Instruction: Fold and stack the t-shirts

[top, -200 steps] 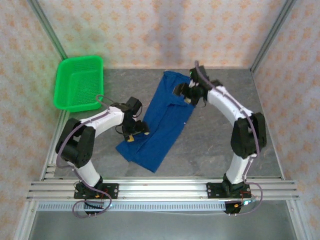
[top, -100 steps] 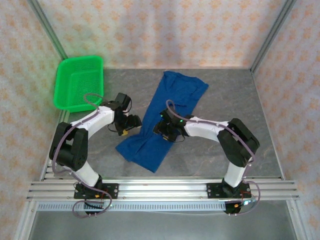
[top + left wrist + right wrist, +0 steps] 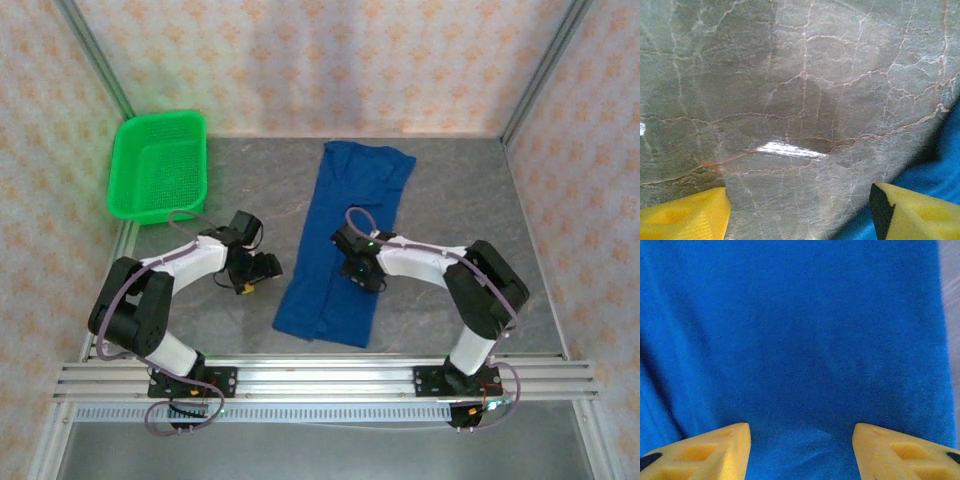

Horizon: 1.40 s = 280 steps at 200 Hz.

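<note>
Swung rightward at its near end since half a second back, but hardly moved along its far right edge: t-shirt (image 3: 345, 195), now a straighter blue band lying lengthwise on the worktop (image 3: 450, 190), plain side up. Closest to the arm bases, the band's near end, slightly slanted. Just beyond it, right claw (image 3: 800, 450) low over the middle of the band, nudged a little to the right from before. Yellow fingers (image 3: 715, 450) spread wide, unbroken blue cloth between them, nothing pinched. Level with it on the left, left claw (image 3: 799, 215) on much the same spot as before, beside the cloth's left edge. Gaping over bare grey marbled surface, holding nothing, with a strip of blue at the lower right of its wrist view. Farther back, the shirt's far end reaching toward the rear of the worktop. At the far left corner, green basket (image 3: 160, 165), well apart from shirt and claws.
</note>
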Available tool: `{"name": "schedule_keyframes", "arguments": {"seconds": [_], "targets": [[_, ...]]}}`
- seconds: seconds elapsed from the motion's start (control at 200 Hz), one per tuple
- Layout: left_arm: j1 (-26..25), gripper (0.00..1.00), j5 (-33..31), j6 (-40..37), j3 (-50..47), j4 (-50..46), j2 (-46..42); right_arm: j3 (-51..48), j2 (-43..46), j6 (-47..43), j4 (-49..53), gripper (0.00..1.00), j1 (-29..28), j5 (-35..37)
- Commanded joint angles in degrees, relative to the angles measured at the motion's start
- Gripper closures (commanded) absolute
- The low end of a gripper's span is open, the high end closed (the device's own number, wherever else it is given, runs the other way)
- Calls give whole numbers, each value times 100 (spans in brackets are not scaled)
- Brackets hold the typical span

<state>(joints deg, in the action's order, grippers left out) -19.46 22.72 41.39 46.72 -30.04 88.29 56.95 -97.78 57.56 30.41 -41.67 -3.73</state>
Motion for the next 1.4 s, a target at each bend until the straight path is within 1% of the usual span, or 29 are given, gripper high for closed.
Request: {"name": "schedule_keyframes", "arguments": {"seconds": [0.0, 0.1, 0.19, 0.28, 0.4, 0.475, 0.5, 0.595, 0.665, 0.775, 0.9, 0.985, 1.1, 1.195, 1.395], "targets": [[-497, 26, 461, 627, -64, 465, -43, -115, 71, -678, 594, 42, 340, 433], [-689, 26, 363, 809, -83, 402, -263, -41, 260, -1103, 580, 39, 397, 227], [-783, 26, 327, 796, -199, 263, -498, -281, 682, -1231, 314, 37, 396, -50], [-964, 26, 478, 781, -377, 264, -742, -537, 1399, -1285, 151, 35, 393, -306], [-1406, 25, 605, 788, -560, 353, -1012, -809, 2466, -1229, 391, 33, 397, -733], [-1701, 28, 740, 826, -636, 415, -1011, -1184, 2962, -1034, 548, 33, 394, -1128], [-1815, 30, 736, 823, -642, 377, -978, -1326, 3242, -959, 598, 34, 396, -1262], [-2127, 35, 665, 799, -662, 188, -862, -1905, 3874, -665, 676, 37, 388, -1812], [-2234, 37, 530, 867, -720, 65, -878, -2333, 4348, -520, 837, 39, 367, -2002], [-2306, 40, 462, 1006, -890, 131, -952, -2745, 4932, -419, 1131, 40, 357, -2196], [-2474, 42, 488, 1161, -984, 339, -911, -2991, 5042, -291, 1119, 41, 215, -2352], [-2589, 47, 539, 1265, -981, 554, -737, -2990, 4787, -278, 1032, 41, 3, -2296], [-2750, 47, 498, 1439, -968, 792, -641, -2913, 4371, -327, 993, 42, -237, -2214], [-2793, 49, 440, 1506, -940, 849, -599, -2945, 4185, -329, 934, 42, -302, -2150], [-2869, 52, 382, 1530, -725, 953, -462, -3083, 4092, -236, 589, 42, -315, -2085]]}}
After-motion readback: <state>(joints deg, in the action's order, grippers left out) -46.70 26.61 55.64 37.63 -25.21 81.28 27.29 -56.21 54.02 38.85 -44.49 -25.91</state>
